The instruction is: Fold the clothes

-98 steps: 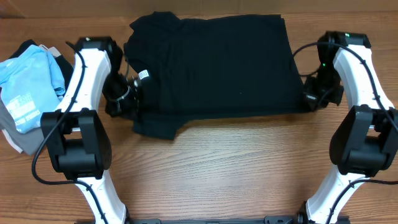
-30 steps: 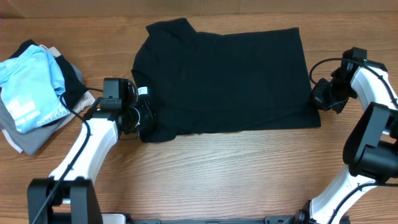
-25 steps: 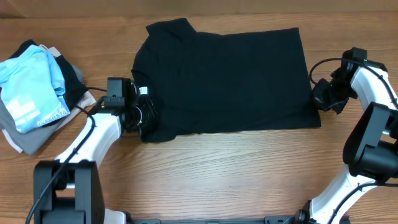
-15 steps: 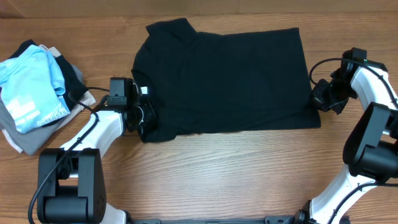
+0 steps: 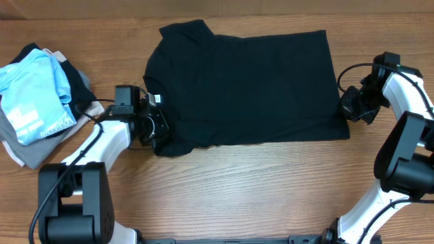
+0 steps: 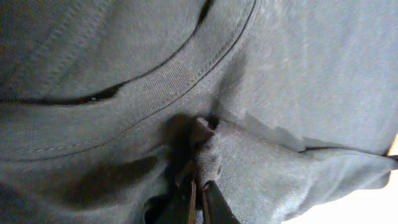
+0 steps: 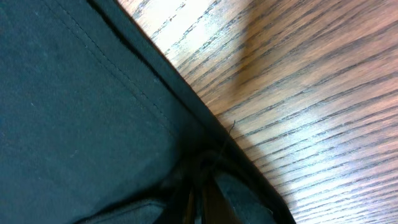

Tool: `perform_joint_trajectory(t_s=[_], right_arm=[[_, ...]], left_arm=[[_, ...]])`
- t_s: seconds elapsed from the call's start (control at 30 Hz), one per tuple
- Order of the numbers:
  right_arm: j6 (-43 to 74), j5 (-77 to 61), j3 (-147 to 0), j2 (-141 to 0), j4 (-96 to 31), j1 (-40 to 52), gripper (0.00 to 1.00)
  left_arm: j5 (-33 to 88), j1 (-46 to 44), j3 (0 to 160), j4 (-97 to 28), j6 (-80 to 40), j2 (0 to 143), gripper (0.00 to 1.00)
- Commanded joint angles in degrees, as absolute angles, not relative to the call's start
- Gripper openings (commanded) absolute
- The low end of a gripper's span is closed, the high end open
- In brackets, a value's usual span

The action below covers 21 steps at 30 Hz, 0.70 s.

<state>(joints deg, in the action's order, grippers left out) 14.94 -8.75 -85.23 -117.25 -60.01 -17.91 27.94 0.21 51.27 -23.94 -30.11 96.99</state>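
A black T-shirt (image 5: 244, 85) lies spread flat on the wooden table, folded lengthwise, its neck end at the left and its hem at the right. My left gripper (image 5: 154, 126) is shut on the shirt's fabric at the lower left corner near the collar; the left wrist view shows its jaws (image 6: 198, 193) pinching a bunched fold of the T-shirt (image 6: 261, 93). My right gripper (image 5: 348, 108) is shut on the shirt's hem at the right edge; in the right wrist view its jaws (image 7: 200, 190) clamp the T-shirt (image 7: 81, 118) at its seamed edge.
A pile of other clothes (image 5: 37, 102), light blue, grey and black, sits at the table's left edge. Bare wooden table (image 5: 258, 190) runs along the front; it also shows in the right wrist view (image 7: 311, 93).
Since 3.3 s ago both grippers have moved lower and the shirt has shifted slightly to the right. Over the last second the left arm shifted slightly; the shirt and right arm stayed still.
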Motion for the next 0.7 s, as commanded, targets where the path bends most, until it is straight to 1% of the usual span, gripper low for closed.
perform_joint_trajectory(t_s=[0.0, 0.1, 0.33, 0.67], right_arm=[[14.6, -9.1, -86.7, -114.9, -59.6, -18.0, 0.04], [14.6, -9.1, -86.7, -114.9, -58.7, -18.0, 0.04], [14.6, -9.1, -86.7, -114.9, -56.8, -18.0, 0.04], [14.6, -12.3, -90.1, -114.8, -55.7, -17.8, 0.04]], left_arm=[[32.2, 2.9, 54.5, -23.5, -30.5, 91.9, 0.04], [33.1, 4.4, 56.0, -22.0, -30.5, 89.5, 0.04], [35.4, 4.5, 56.1, -16.4, -32.4, 88.9, 0.04], [20.2, 4.4, 56.1, -16.4, -32.4, 89.4, 0.05]])
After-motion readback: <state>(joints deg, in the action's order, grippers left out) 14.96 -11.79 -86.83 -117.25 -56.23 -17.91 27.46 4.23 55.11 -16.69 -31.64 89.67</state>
